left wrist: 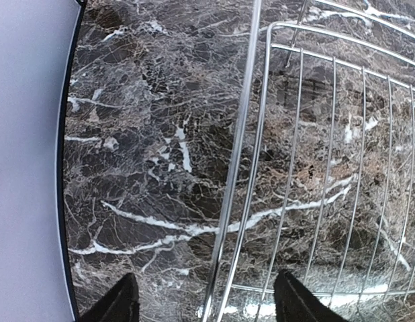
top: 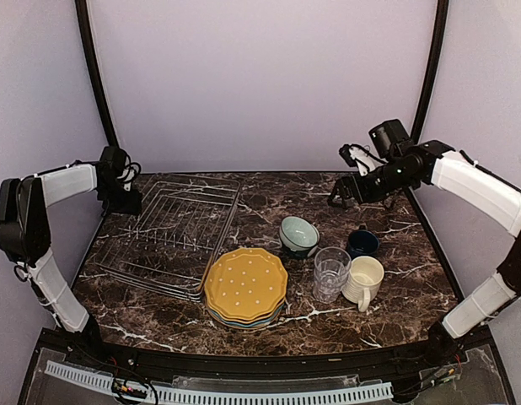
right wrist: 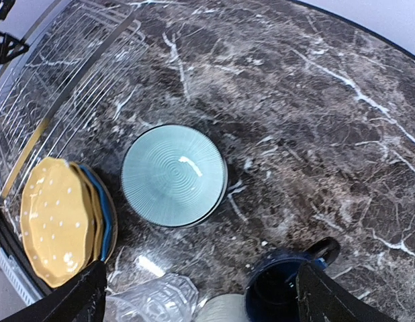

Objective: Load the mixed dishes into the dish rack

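Wrist views: left end effector (left wrist: 207,288) and right end effector (right wrist: 201,285), both spread wide.

- A robot test cell, not a home kitchen: plain lilac walls (top: 260,84), black frame poles (top: 94,72).
- White robot arms (top: 480,190) flank the dark marble-look surface (top: 412,295) carrying the dish rack (top: 172,228).
- A slotted cable duct (top: 218,394) runs along the near edge.

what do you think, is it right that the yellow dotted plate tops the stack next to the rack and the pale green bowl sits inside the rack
One part is wrong. The pale green bowl is not inside the dish rack; it stands on the table to the right of the rack, as the top external view shows. The yellow dotted plate does top the stack next to the rack.
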